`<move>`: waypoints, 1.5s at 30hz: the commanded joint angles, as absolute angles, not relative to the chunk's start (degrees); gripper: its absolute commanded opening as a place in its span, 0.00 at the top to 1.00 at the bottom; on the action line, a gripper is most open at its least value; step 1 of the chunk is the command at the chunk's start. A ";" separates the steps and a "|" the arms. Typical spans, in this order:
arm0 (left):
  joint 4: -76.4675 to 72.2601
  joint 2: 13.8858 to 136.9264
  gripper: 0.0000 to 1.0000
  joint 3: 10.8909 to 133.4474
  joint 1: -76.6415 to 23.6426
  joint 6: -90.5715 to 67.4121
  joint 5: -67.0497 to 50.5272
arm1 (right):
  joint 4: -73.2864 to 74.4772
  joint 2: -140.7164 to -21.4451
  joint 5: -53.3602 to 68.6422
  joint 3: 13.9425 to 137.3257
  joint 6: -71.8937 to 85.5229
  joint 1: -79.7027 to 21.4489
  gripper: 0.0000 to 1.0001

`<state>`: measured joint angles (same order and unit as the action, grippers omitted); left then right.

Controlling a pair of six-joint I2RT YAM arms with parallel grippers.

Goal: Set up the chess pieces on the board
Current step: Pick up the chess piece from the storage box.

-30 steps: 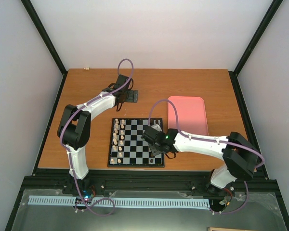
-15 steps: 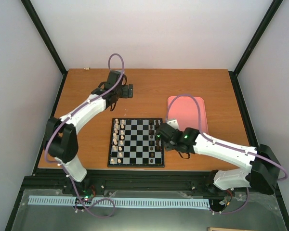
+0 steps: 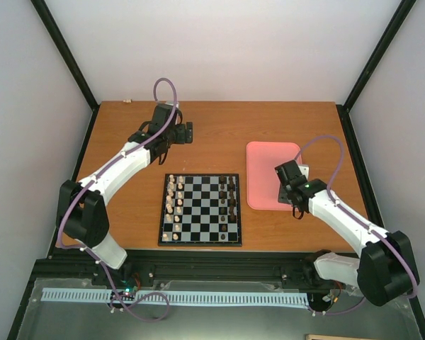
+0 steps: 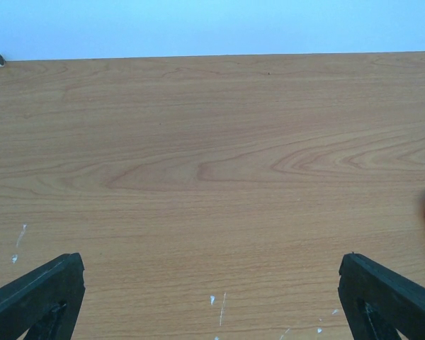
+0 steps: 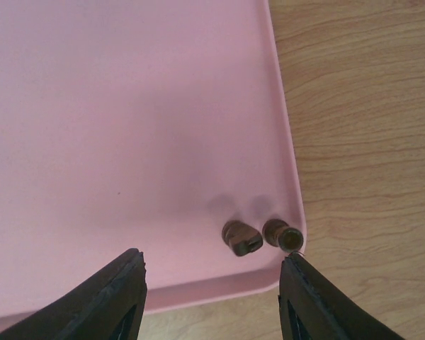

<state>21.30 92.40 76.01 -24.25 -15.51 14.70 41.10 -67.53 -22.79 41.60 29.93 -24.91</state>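
The right jaws stand open above two dark chess pieces lying by the pink tray corner rim, well apart from the board; the left jaws gape over the bench. Best to centre on one piece before closing.

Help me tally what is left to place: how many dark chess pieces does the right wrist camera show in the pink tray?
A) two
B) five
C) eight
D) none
A: the right wrist view shows just two chess pieces lying side by side near a corner of the pink tray, ahead of the open right gripper.
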 commanded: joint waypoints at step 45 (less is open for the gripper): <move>20.28 95.00 0.00 76.88 -24.15 -16.15 14.84 | 30.65 -77.17 -13.15 38.27 23.17 -14.26 0.89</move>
<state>21.23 94.24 76.01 -24.25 -15.53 14.39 31.81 -78.48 -14.11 38.50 23.49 -14.70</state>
